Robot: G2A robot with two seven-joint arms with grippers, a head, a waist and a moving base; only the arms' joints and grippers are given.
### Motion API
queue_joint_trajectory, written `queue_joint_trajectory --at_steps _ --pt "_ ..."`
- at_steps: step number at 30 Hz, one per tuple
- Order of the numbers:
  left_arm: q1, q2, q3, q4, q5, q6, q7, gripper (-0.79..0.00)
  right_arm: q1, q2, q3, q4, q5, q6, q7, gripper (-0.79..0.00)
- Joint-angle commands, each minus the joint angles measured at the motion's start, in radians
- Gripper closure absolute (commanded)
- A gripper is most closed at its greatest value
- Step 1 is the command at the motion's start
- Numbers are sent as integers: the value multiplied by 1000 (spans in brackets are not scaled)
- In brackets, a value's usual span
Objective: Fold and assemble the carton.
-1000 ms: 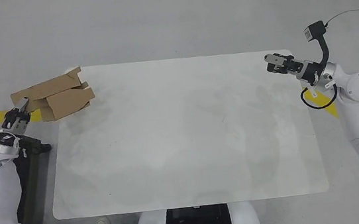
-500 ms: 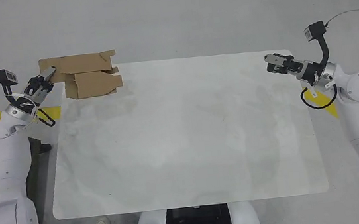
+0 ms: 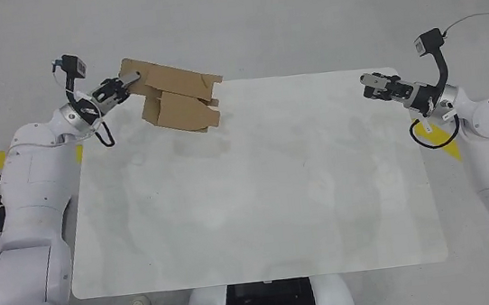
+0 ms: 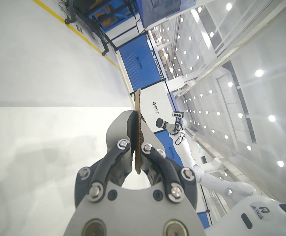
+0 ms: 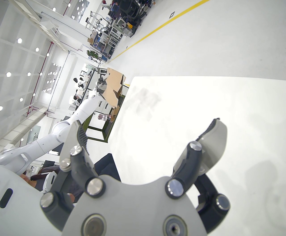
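Above the far left corner of the white table (image 3: 250,197) hangs the flattened cardboard carton (image 3: 178,111), pinched by its edge in the left gripper (image 3: 122,83), likely for laying flat, while the right gripper (image 3: 367,83) hovers spread and empty opposite.

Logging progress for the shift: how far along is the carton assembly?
Done: the left gripper has clamped the flat brown cardboard carton by one edge. In hand: it holds the carton above the white table's far left corner. Left: all the folding; no box shape yet, and the right gripper is open, empty.
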Motion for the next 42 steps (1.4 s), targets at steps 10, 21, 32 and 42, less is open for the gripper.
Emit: queue_joint_trajectory --at_steps 10,21,32,42 --pt "-34 -84 192 -54 18 24 -24 0 0 0 0 0 0 0 0 -785" --pt "-41 -100 277 -111 10 37 -37 0 0 0 0 0 0 0 0 -785" --pt "-41 -97 295 -126 -10 42 -42 0 0 0 0 0 0 0 0 -785" --pt "-41 -97 295 -126 -10 42 -42 0 0 0 0 0 0 0 0 -785"
